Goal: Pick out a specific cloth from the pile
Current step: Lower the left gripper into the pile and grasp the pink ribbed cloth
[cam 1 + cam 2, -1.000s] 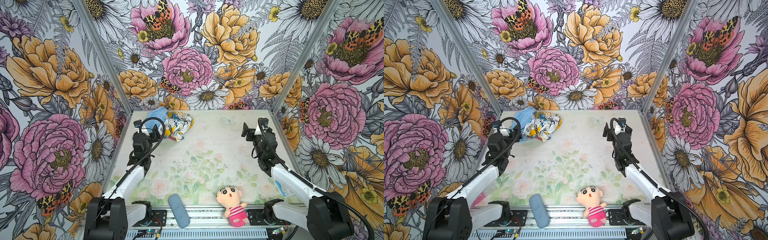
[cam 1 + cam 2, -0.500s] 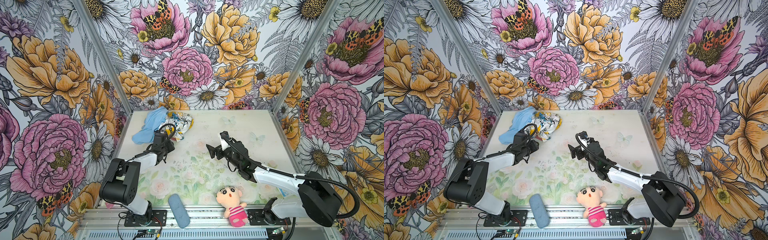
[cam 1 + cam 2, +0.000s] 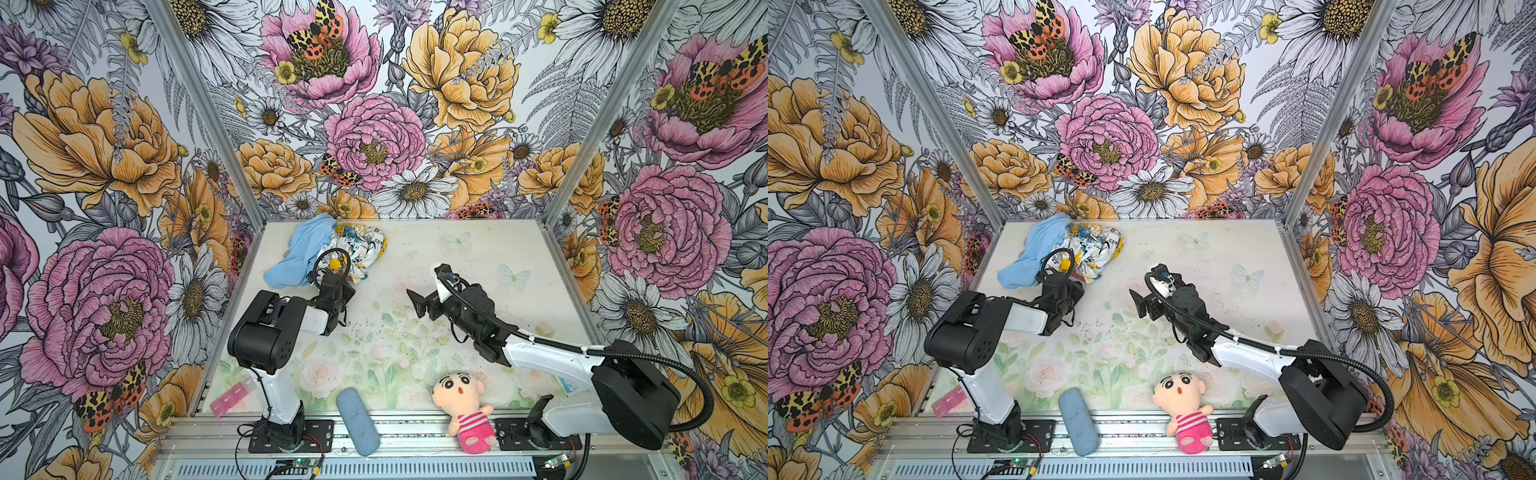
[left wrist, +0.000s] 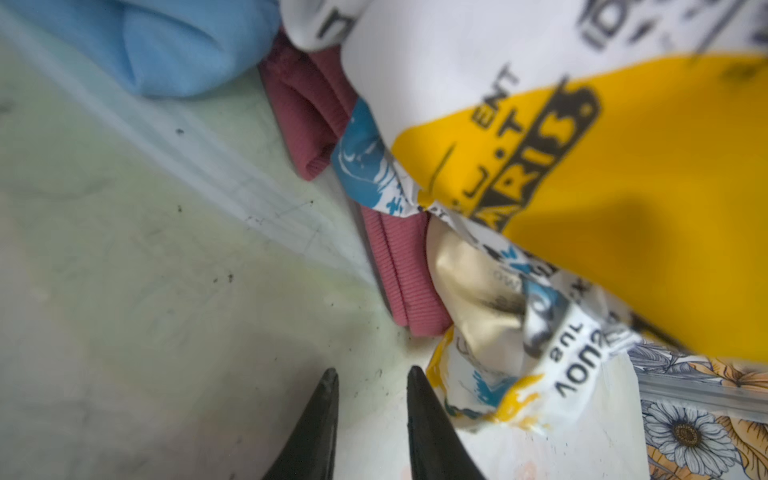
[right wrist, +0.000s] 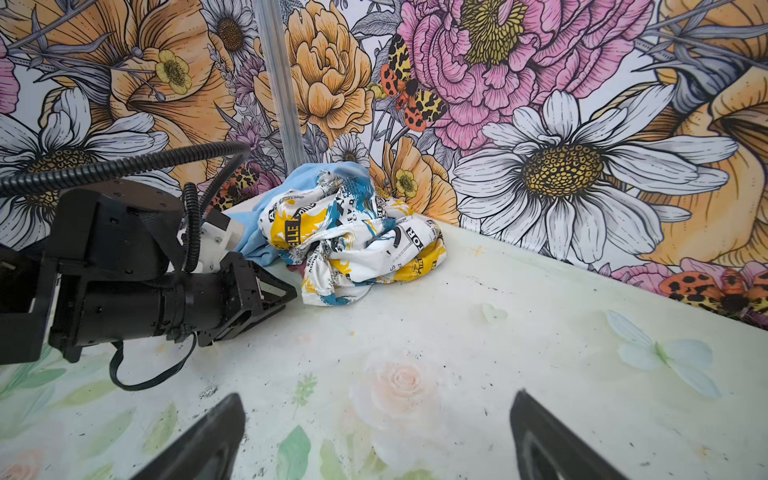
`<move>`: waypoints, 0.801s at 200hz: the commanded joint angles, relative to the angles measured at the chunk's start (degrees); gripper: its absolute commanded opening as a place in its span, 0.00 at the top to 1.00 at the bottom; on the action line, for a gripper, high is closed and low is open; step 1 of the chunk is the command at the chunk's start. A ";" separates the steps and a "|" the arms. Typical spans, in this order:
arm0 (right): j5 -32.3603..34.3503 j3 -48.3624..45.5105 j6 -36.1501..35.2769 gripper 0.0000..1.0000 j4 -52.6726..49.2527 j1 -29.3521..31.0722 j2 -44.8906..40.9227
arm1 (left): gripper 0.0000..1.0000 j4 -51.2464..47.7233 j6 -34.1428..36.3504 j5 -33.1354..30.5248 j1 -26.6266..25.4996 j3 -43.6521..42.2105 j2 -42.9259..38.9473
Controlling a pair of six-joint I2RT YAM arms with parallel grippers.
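Check the left fingers (image 4: 316,424): you see a narrow gap, nothing between them, tips just short of the cloth (image 4: 409,282). Right fingers (image 5: 208,440) spread wide, empty.

Your left arm (image 3: 313,320) and right arm (image 3: 548,357) share one build: white link shells between matte black joint housings, the left shoulder housing dotted with small holes. A black ribbed conduit (image 5: 124,165) trails from each wrist. Each arm stands on a black slotted base plate (image 3: 320,432). The left claw (image 4: 372,382) and right claw (image 5: 377,397) end in black, tapered, pointed fingers. A thin black wire (image 5: 141,380) loops under the left wrist.
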 commanded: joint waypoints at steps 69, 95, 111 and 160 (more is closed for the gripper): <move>0.07 -0.09 -1.39 0.01 0.64 0.21 -1.00 | 0.70 4.13 -4.82 -4.89 0.92 4.86 8.27; -0.09 -0.15 -1.60 0.00 0.64 0.21 -1.03 | 0.73 3.70 -4.64 -4.53 1.50 6.17 9.37; 0.15 -0.06 -1.75 0.01 0.40 0.21 -1.05 | 0.83 3.78 -4.32 -3.98 2.03 6.68 9.69; -0.01 0.17 -1.90 0.00 -0.14 0.21 -0.87 | 1.00 6.85 -1.26 -3.77 2.57 4.84 5.96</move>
